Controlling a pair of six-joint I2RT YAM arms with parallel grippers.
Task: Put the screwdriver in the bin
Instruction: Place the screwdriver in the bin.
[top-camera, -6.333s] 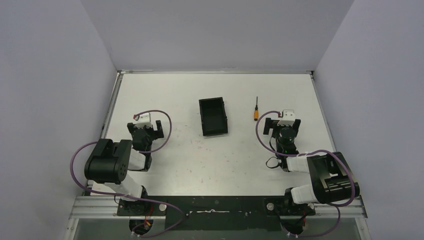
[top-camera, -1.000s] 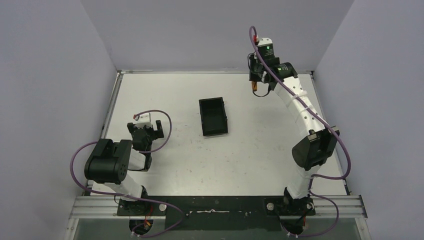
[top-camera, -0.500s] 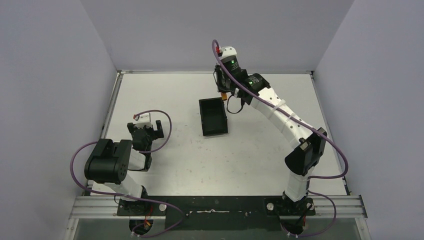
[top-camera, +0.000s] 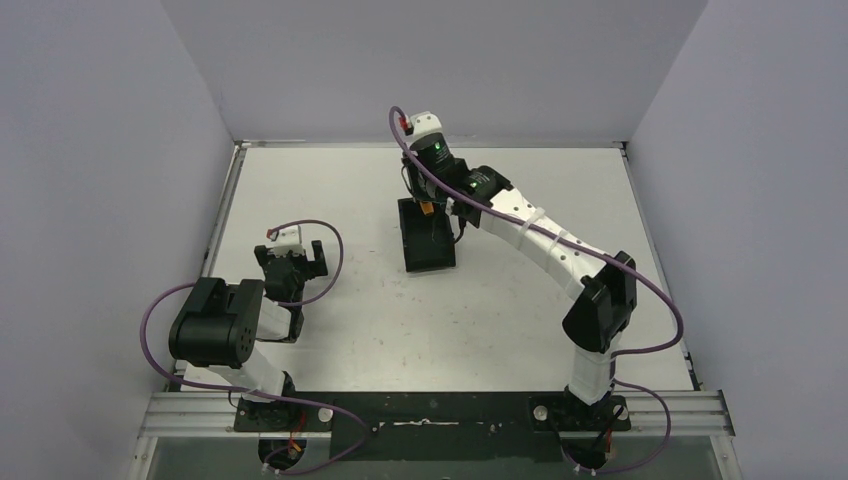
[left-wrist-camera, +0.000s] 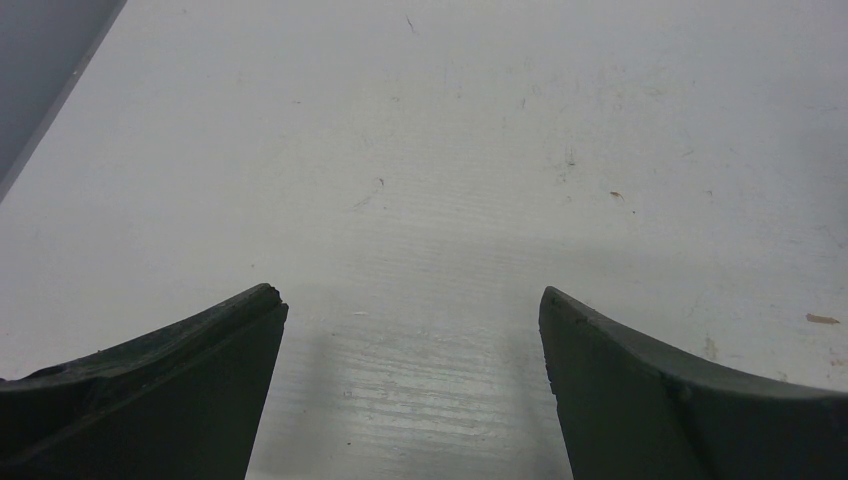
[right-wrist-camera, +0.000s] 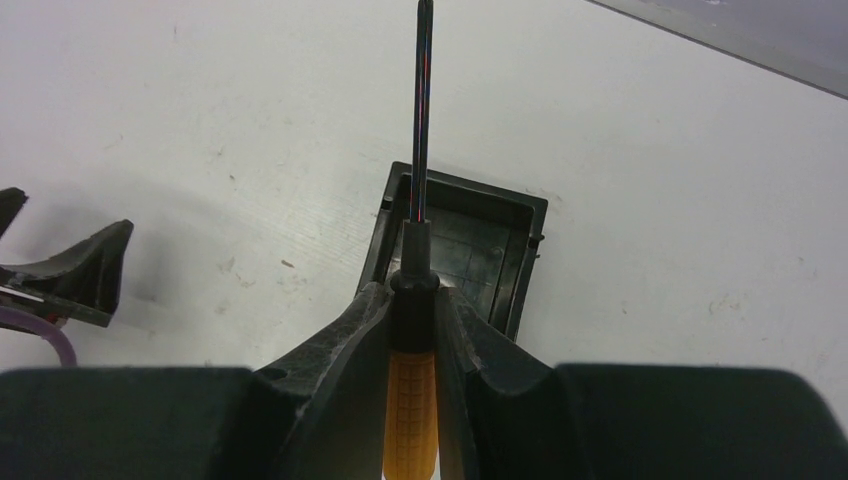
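Note:
My right gripper (right-wrist-camera: 412, 300) is shut on the screwdriver (right-wrist-camera: 411, 400), gripping its orange handle, with the thin dark shaft pointing straight out ahead. Seen from above, the right gripper (top-camera: 430, 205) hangs over the far end of the black bin (top-camera: 427, 240), and a bit of the screwdriver's orange handle (top-camera: 430, 208) shows there. Through the right wrist camera the bin (right-wrist-camera: 500, 250) lies just below and beyond the fingertips, open side up. My left gripper (top-camera: 292, 262) rests low at the left of the table (top-camera: 560, 200), far from the bin, and the left wrist camera shows its fingers (left-wrist-camera: 200, 370) spread wide over bare table.
Grey walls close in the white table on the left, back and right. The left arm's gripper (right-wrist-camera: 70, 275) shows at the left edge of the right wrist view. The right arm stretches across the table's right half toward the bin.
The right arm has swung left from the right of the bin, carrying the screwdriver to above the bin's far end. The left arm has not moved.

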